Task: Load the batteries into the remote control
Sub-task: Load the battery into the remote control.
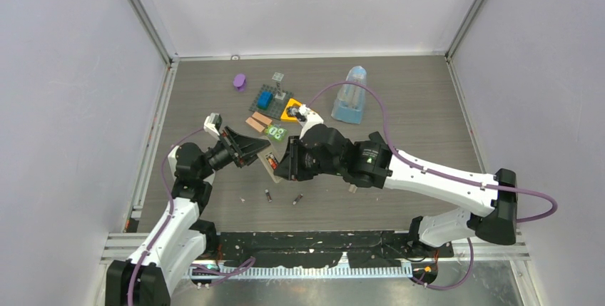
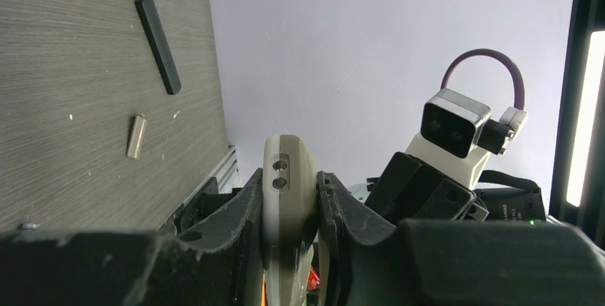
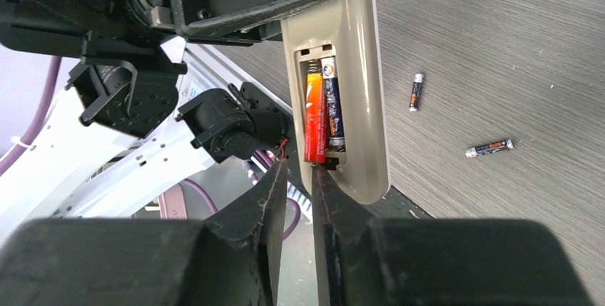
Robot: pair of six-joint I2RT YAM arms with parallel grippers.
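My left gripper (image 2: 289, 177) is shut on the remote control (image 2: 288, 185), holding it edge-up above the table. In the right wrist view the remote control (image 3: 360, 85) shows its open back, with a red-orange battery (image 3: 314, 117) and a dark battery (image 3: 334, 106) lying side by side in the compartment. My right gripper (image 3: 300, 172) sits at the lower end of that compartment. Its jaws stand a narrow gap apart with nothing between them, and one fingertip (image 3: 319, 177) touches the rim below the red-orange battery. Two loose batteries (image 3: 416, 92) (image 3: 489, 148) lie on the table.
At the back stand a purple piece (image 1: 240, 81), a dark board with a blue block (image 1: 270, 98), an orange piece (image 1: 292, 111) and a clear blue container (image 1: 350, 95). A flat black strip (image 2: 158, 43) and a small pale piece (image 2: 136, 136) lie on the table.
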